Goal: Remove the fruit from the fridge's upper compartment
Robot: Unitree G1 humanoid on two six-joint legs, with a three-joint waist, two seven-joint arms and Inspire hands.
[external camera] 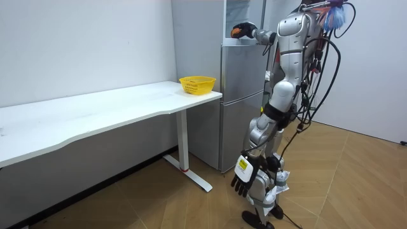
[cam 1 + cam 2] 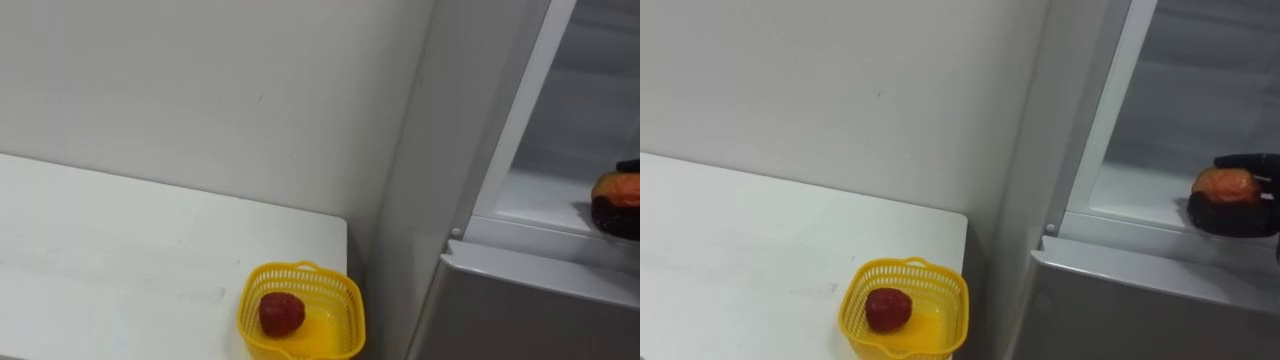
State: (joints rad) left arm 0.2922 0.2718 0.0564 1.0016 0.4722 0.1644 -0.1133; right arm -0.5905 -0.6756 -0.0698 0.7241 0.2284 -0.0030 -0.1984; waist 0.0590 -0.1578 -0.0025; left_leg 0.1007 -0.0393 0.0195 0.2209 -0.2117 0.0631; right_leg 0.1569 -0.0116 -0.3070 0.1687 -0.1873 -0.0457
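Inside fridge: right hand fingers grip orange fruit | left hand slack | basket on table

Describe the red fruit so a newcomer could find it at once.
Start at the white table beside the fridge. On its corner nearest the fridge stands a yellow basket, and the red fruit lies inside; unlike the orange fruit in the right hand, it is dark red and unheld.
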